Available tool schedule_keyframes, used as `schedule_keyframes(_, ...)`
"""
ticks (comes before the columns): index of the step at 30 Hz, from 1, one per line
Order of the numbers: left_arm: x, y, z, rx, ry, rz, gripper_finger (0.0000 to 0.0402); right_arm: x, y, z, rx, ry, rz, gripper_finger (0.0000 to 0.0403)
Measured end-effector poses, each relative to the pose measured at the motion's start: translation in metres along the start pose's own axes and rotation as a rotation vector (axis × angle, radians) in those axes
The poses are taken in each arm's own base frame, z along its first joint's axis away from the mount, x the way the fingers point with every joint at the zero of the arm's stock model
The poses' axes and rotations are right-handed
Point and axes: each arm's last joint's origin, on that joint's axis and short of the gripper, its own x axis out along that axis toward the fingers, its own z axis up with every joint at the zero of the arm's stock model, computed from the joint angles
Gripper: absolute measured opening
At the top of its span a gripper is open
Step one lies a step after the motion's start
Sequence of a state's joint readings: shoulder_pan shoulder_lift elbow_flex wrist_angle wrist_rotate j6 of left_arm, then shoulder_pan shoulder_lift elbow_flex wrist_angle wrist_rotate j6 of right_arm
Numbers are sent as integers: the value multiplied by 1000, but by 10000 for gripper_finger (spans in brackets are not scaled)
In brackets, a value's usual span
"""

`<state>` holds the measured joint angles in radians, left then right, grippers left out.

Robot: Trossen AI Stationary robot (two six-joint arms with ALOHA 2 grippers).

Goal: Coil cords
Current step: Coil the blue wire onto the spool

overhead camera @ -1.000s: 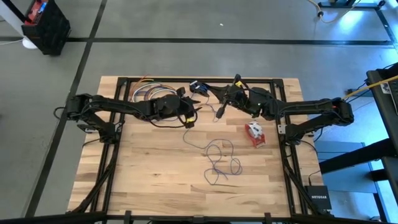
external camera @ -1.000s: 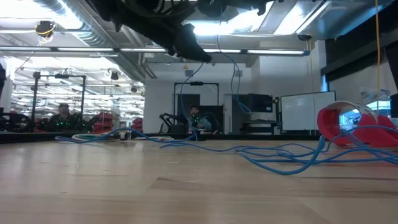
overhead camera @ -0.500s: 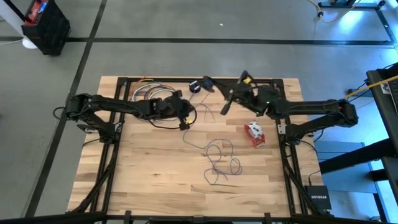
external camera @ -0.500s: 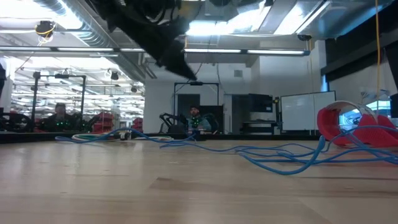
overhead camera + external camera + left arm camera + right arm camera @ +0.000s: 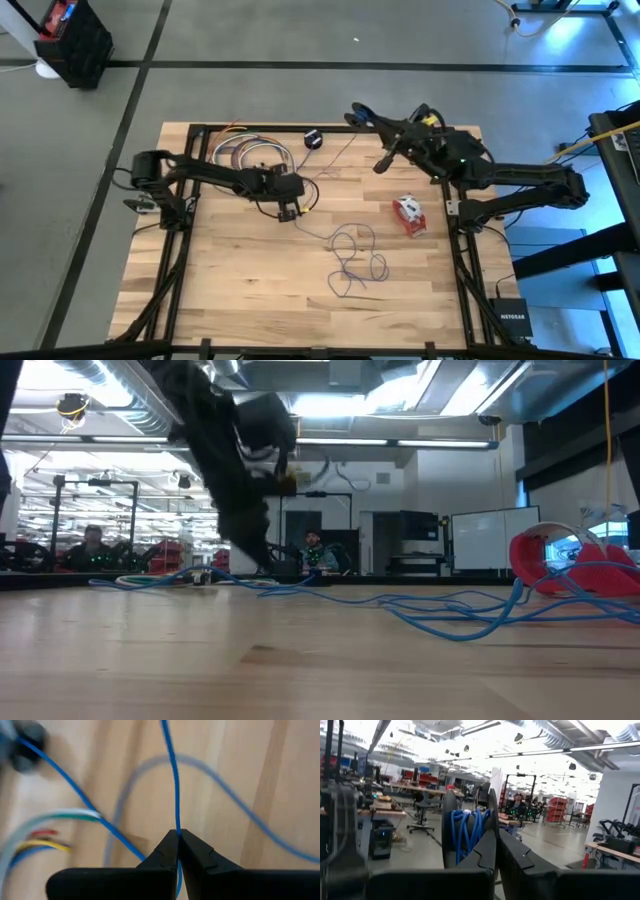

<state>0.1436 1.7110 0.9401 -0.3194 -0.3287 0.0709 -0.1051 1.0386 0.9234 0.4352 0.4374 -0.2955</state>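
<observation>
You're mid-coil: your left gripper [image 5: 178, 834] is pinched tight on the thin blue cord [image 5: 173, 780] low over the table [image 5: 220, 290]. Your right gripper [image 5: 493, 836], pressed onto wound blue loops [image 5: 468, 831], sits raised at the back. The rest lies slack mid-table, so next feed that over for another wrap.

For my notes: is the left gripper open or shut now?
Shut: the left gripper pinches the blue cord, fingertips together.

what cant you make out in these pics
- Low view: where the left end effector meets the thin blue cord; the arm is motion-blurred.
- Right wrist view: the table; the right end effector points into the room, holding coiled blue loops.
- High view: the red-and-white bundle is too small to see whether it is tied.
</observation>
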Motion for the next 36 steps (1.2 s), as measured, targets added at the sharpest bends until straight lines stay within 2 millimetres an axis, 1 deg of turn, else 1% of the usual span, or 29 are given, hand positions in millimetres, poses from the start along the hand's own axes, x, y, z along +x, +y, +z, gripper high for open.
schedule_keyframes(2, 14, -5, -6, 19, 55, -4, 4, -3, -2, 3, 4, -8, -2, 12)
schedule_keyframes(6, 33, -12, -13, 33, 130, 14, 8, -8, -6, 8, 8, -17, -7, 12)
schedule_keyframes(10, 36, -13, -15, 26, 150, 12, 4, -11, -9, 12, 13, -25, -16, 12)
schedule_keyframes(15, 30, -11, -14, 29, 138, -2, 7, -13, -11, 13, 4, -26, -24, 12)
schedule_keyframes(20, 23, -13, -19, 48, 190, -8, 9, -22, -20, 24, -10, -56, -84, 12)
schedule_keyframes(26, -3, -21, -20, 77, 182, -42, 5, -38, -32, 37, 6, -92, -112, 12)
schedule_keyframes(29, -11, -23, -21, 57, 196, -53, 5, -43, -35, 40, 10, -99, -115, 12)
schedule_keyframes(32, -11, -23, -27, 49, 250, -37, 3, -46, -37, 41, 10, -94, -113, 12)
schedule_keyframes(36, -11, -23, -24, 40, 225, -37, 11, -44, -36, 39, 8, -80, -107, 12)
